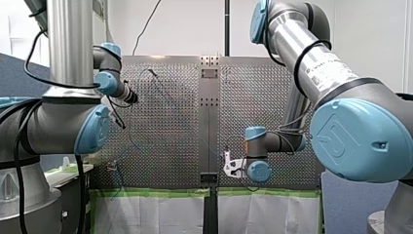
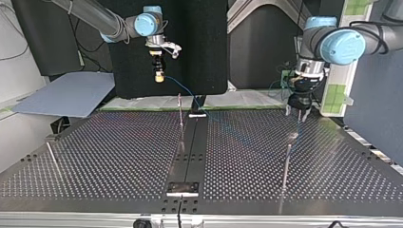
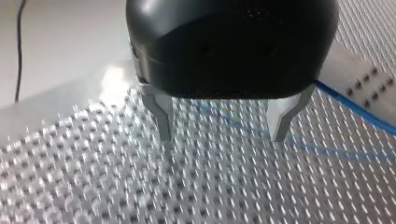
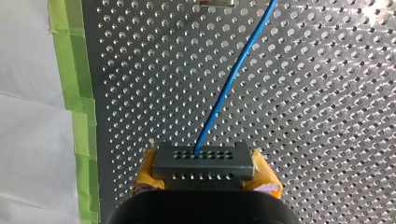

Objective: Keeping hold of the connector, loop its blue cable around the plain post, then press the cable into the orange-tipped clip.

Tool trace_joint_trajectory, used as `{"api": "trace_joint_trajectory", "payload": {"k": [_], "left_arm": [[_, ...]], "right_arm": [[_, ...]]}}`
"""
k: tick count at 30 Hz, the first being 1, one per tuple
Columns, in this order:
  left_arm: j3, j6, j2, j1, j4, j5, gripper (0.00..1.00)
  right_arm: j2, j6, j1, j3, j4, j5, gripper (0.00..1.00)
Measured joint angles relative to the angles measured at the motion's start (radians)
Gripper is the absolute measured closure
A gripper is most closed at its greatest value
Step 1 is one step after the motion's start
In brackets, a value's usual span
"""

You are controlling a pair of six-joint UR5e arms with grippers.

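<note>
- The connector (image 4: 204, 162) sat clamped between the yellow pads (image 4: 147, 169) of the right gripper (image 4: 208, 173), high above the perforated table (image 2: 119, 156). This was probably so that its blue cable (image 4: 233, 74) ran free.
- The left gripper (image 3: 223, 135) hovered low over the table with its jaws wide apart and empty, perhaps ready to guide the cable.
- I judged that the loop was not yet made.

Bright, even room light comes from overhead. In the front view the white wall (image 1: 185, 24) glows, and a hot spot glints at the far rim of the tabletop (image 1: 165, 126). From across the room the perforated metal goes mirror-like, with a pale sheen under a black backdrop (image 2: 190, 42). The left hand (image 3: 222, 137) hangs in its own housing's shadow, white glare washing the tabletop beside it.
</note>
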Motion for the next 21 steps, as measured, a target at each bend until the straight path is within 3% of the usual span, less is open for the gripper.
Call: {"api": "trace_joint_trajectory", "payload": {"k": [12,17,21], "left_arm": [[-0.006,-0.113,0.027,0.017,0.086,0.024,0.02],[0.023,-0.163,0.022,0.028,0.130,0.033,0.02],[0.062,-0.194,0.021,0.035,0.128,0.033,0.02]], "right_arm": [[0.001,0.000,0.000,0.000,0.000,0.000,1.00],[0.002,0.000,0.000,-0.001,0.000,0.000,1.00],[0.002,0.000,0.002,0.000,0.000,-0.001,1.00]]}}
